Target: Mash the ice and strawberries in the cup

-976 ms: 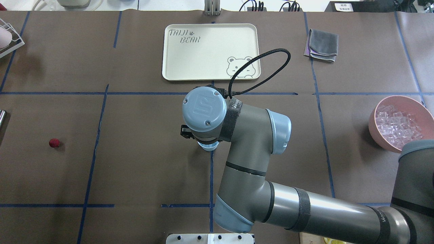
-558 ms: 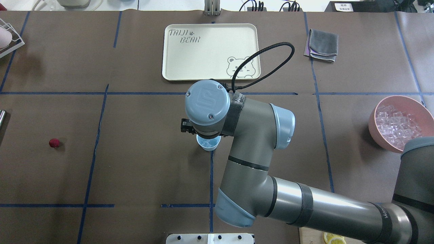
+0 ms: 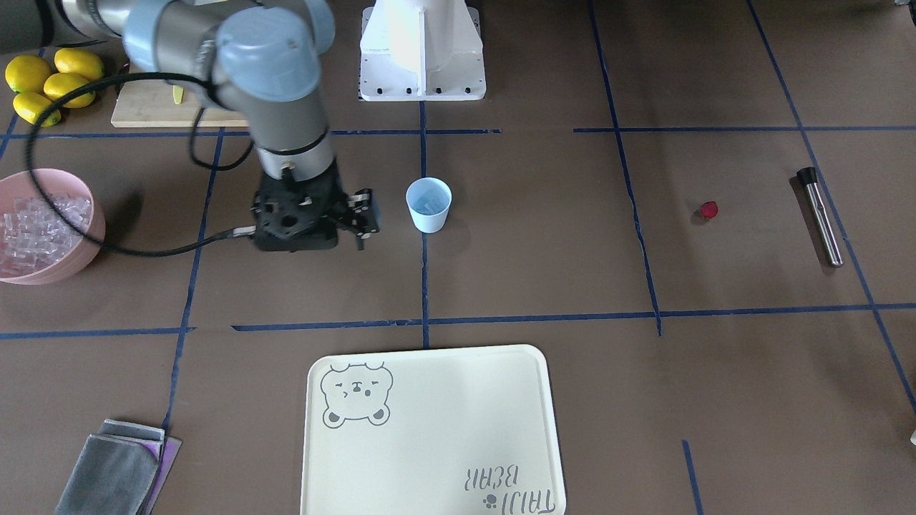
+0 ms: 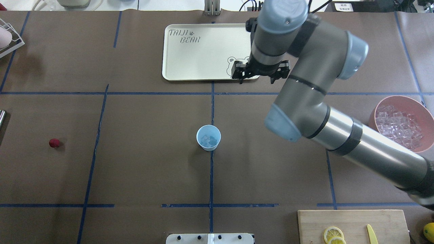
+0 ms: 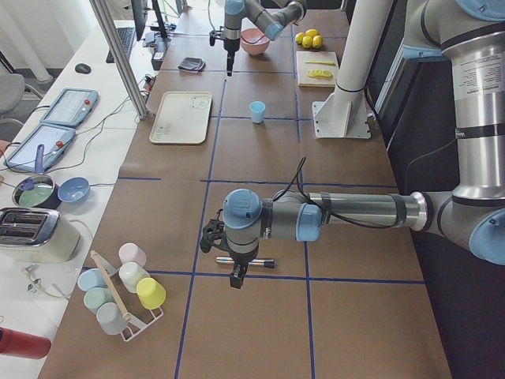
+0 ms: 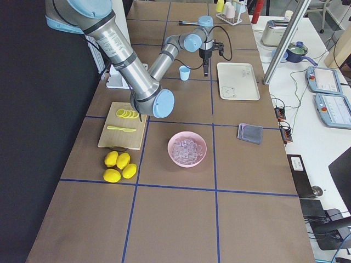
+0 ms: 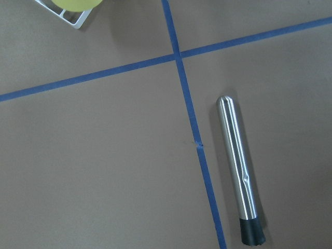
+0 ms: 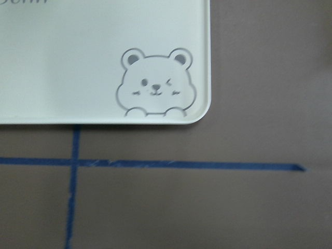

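As the right gripper (image 3: 361,222) hangs over a corner of the tray (image 4: 190,54), spread wide open, the risks run from big to small. The long right arm, swinging across the table, may clip the cup (image 4: 208,137). The cup stands unheld near the gripper, toward the robot and off its left side. The muddler (image 7: 238,176) lies directly beneath the left gripper (image 5: 236,276), whose spread cannot be judged. It is a smooth round rod, so it may roll or slip out of a shallow pinch. The light cup may tip under the press if nothing steadies it. The strawberry (image 4: 54,143) lies on the table between the cup and the left gripper, nearer the latter. Mashing now would crush only the ice (image 4: 207,139), and hard cubes may jump out of the cup.

The count:
- two arms
- one tray
- one board (image 4: 352,220)
- one bowl (image 4: 373,128) to the right gripper's right, heaped with cubes beyond counting
- one folded cloth (image 4: 323,44)
- one muddler
- one cup
- four lemons (image 3: 79,63)
- one strawberry
- a few cubes in the cup, number unclear
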Motion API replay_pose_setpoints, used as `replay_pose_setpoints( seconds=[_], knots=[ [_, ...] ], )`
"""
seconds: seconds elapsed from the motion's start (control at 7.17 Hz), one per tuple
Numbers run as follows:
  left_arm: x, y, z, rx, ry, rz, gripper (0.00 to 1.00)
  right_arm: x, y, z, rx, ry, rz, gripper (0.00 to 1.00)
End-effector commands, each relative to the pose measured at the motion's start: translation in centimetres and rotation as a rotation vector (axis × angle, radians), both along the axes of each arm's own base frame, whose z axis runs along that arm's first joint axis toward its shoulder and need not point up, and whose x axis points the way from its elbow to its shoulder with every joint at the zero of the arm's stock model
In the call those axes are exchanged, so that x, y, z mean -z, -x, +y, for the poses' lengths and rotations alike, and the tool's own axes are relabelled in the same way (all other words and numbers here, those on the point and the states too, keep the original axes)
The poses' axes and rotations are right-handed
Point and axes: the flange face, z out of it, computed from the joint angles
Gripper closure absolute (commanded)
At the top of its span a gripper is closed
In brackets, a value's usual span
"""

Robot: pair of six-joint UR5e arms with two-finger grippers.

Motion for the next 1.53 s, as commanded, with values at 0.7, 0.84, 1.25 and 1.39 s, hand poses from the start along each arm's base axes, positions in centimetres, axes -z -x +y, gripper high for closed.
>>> replay_pose_setpoints(
  seconds=[0.7, 0.84, 1.25, 1.39],
  knots=[
    [1.7, -0.4, -1.2, 0.125, 0.145, 0.052, 0.0, -34.5, -41.5, 0.8, 0.308, -0.161, 0.024, 0.01],
    [2.4, -0.4, -1.9, 0.131, 0.118, 0.056, 0.0, -39.9, -45.1, 5.3, 0.297, -0.108, 0.02, 0.01],
    [4.7, -0.4, -3.2, 0.125, -0.071, 0.064, 0.0, -47.4, -48.4, 14.7, 0.221, 0.04, -0.002, 0.01],
    [5.9, -0.6, -5.2, 0.145, -0.081, 0.078, 0.0, -47.3, -48.3, 15.0, 0.183, 0.027, 0.007, 0.01]
  ],
)
